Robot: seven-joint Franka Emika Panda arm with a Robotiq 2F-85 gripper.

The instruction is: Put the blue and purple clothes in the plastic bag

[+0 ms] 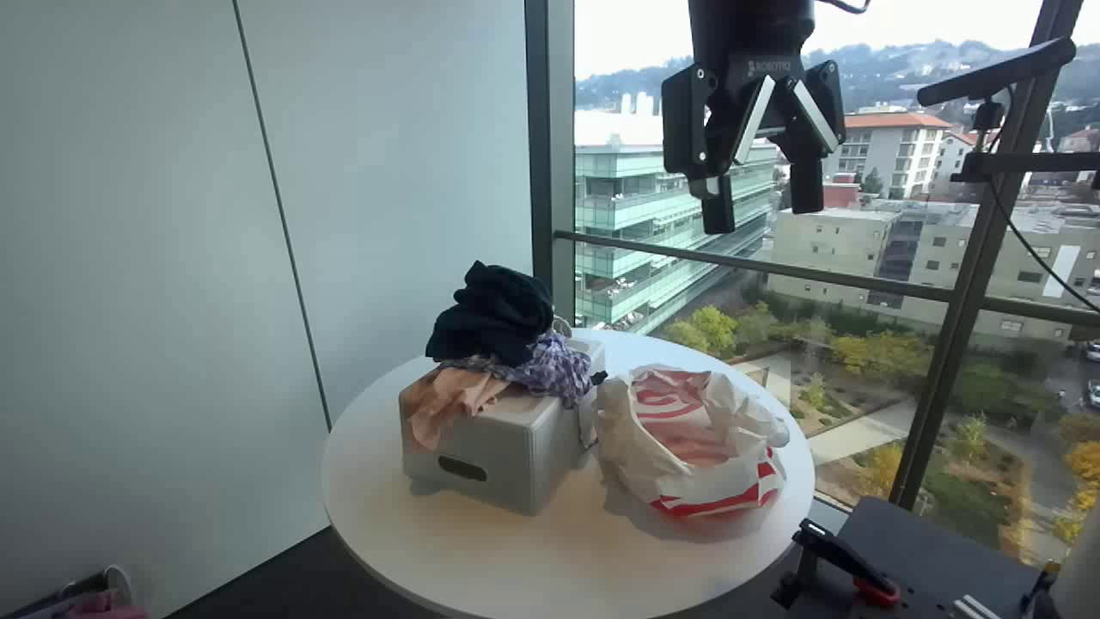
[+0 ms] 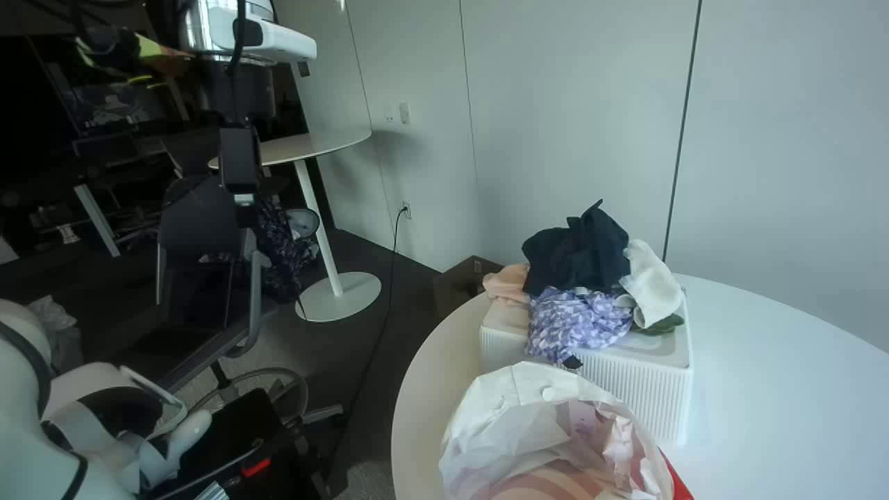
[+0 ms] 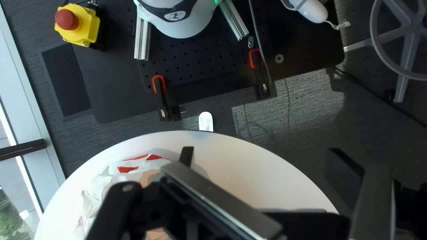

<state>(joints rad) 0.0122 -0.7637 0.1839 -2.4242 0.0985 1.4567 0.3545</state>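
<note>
- I have the gripper [image 1: 763, 199] released: its fingers stand well parted with nothing between them, high up and well apart from the clothes.
- Both clothes lie heaped on the box [image 1: 507, 447]. The blue cloth [image 1: 494, 314] is on top, about midway along; the purple cloth [image 2: 576, 321] is partly under it and spills over the long edge facing the bag [image 1: 636, 456].
- The bag stands just beside that edge, near the rim of the table [image 1: 447, 550]; whether it touches the box I can't tell.
- I expect the blue cloth to be light, limp and hard to damage, probably the thicker one. I'd pinch deep into its raised folds, since a shallow bite could slide off.
- The purple cloth looks thinner, perhaps slippery. I'd take the ruffled bunch at the box's edge once the blue is off, minding the pink cloth [image 1: 451, 400] close against it.
- The bag looks flimsy and easily dragged, so I'd keep clear of its lip.
- The blue heap shows no clear long axis; one corner pokes upward. The purple's, as far as it shows, runs across the box, its loose end hanging toward the bag, whose mouth faces up.
</note>
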